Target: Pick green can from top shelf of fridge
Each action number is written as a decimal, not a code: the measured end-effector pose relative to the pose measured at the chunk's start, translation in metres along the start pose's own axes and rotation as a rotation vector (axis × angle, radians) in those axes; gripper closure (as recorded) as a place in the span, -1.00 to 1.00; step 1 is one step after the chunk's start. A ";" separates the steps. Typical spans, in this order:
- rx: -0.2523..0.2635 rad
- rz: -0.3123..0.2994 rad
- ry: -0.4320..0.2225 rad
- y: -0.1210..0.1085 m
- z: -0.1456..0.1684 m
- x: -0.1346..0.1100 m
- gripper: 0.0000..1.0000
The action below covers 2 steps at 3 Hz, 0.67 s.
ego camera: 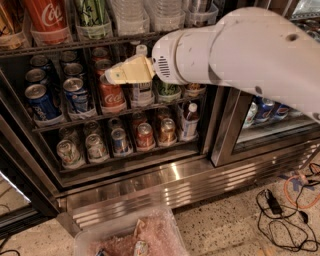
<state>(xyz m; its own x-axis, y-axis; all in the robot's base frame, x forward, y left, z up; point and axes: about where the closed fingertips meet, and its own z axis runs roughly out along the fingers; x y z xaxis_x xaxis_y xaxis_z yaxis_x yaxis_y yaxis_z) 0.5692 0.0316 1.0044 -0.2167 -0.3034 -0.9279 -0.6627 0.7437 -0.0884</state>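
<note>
Green can (92,14) is standing on the top shelf (60,47) beside the red Coca-Cola can (47,17); the gripper (114,76) is hovering just below that shelf, its opening being impossible to tell

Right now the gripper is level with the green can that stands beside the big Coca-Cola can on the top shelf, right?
No. The camera view shows the gripper below the top shelf, in front of the rack of small cans under it. The green can does stand beside the big Coca-Cola can up there.
</note>
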 end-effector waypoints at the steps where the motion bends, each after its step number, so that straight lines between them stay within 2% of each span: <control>1: 0.048 0.036 -0.069 0.001 0.000 -0.008 -1.00; 2: 0.078 0.019 -0.130 0.012 -0.004 -0.027 -1.00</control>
<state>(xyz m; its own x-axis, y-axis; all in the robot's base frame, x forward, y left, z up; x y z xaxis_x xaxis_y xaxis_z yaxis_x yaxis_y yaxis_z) 0.5645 0.0466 1.0298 -0.1312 -0.2130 -0.9682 -0.6005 0.7942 -0.0934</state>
